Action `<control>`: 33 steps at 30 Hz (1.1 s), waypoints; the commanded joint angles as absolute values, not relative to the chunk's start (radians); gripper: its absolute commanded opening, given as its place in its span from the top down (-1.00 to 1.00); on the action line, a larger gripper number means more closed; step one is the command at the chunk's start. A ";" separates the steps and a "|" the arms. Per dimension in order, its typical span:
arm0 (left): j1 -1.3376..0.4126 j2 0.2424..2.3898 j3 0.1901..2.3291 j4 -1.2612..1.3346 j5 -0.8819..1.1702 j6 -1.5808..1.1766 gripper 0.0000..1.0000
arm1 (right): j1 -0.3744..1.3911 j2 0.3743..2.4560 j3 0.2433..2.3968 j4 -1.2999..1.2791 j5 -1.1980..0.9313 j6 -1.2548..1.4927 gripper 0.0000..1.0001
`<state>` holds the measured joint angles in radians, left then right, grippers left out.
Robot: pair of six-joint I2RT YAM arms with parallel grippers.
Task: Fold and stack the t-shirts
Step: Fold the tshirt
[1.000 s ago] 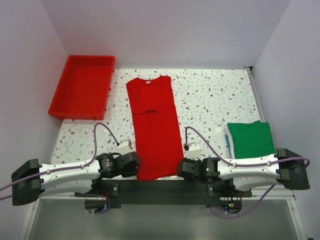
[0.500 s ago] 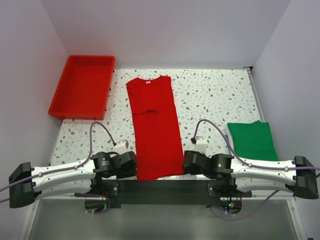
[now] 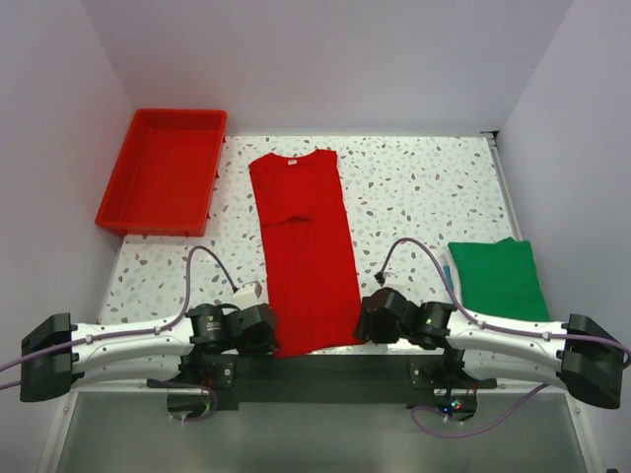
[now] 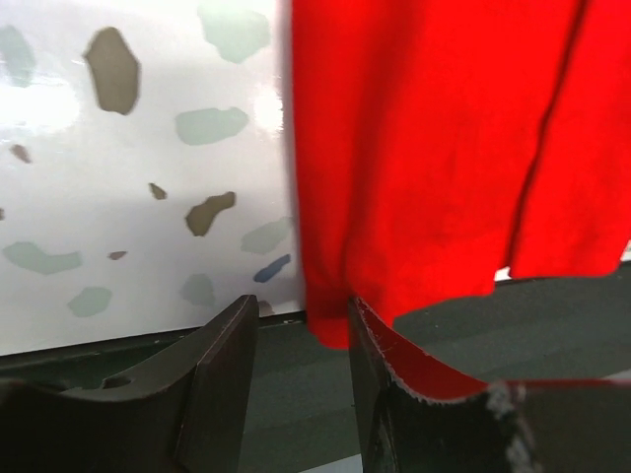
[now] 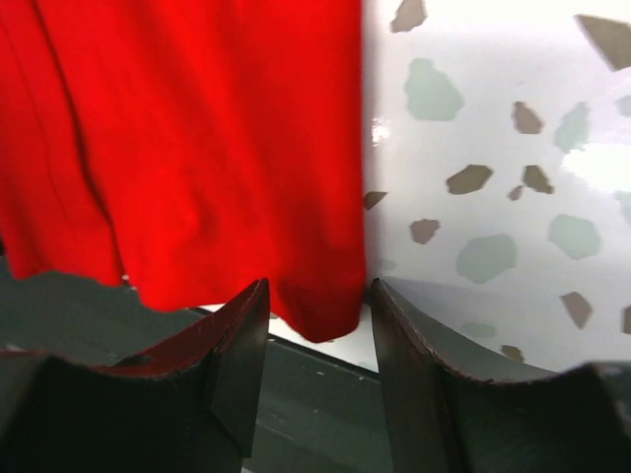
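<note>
Near edge of the worktop (image 3: 414,197) | your left fingers (image 4: 222,365) and right fingers (image 5: 242,335) stand parted, grasping nothing, each at a bottom corner of the red t-shirt (image 3: 306,251) | shirt lies flat mid-worktop, collar far, hem overhanging the edge | folded green t-shirt (image 3: 498,276) at right

— Where does the plain bright red cloth t-shirt (image 3: 304,246) lie?
— Flat along the middle of the tabletop (image 3: 414,187), sleeves folded in so it makes a long narrow strip. Its white neck label (image 3: 292,165) points to the far edge, and the hem hangs just over the near edge.
— And the green cloth t-shirt (image 3: 498,276)?
— Folded into a rectangle by the right edge, toward the near corner, well apart from the red one.
</note>
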<state>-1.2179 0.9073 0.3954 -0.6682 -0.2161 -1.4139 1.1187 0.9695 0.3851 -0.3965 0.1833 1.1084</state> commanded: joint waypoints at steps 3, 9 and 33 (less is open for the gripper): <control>-1.253 0.910 0.344 -0.609 -0.198 -1.466 0.09 | 1.117 0.963 0.342 -0.341 0.138 1.144 0.08; -1.279 0.926 0.321 -0.568 -0.196 -1.488 0.17 | 1.117 0.960 0.319 -0.333 0.124 1.154 0.21; -1.425 0.873 0.512 -0.813 -0.376 -1.568 1.00 | 1.353 0.879 0.443 -0.569 0.304 1.187 1.00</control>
<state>-1.4105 0.8658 0.4316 -0.7319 -0.2867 -1.5311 1.3468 0.9070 0.3943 -0.4782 0.2161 1.1645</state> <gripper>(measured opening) 0.020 0.023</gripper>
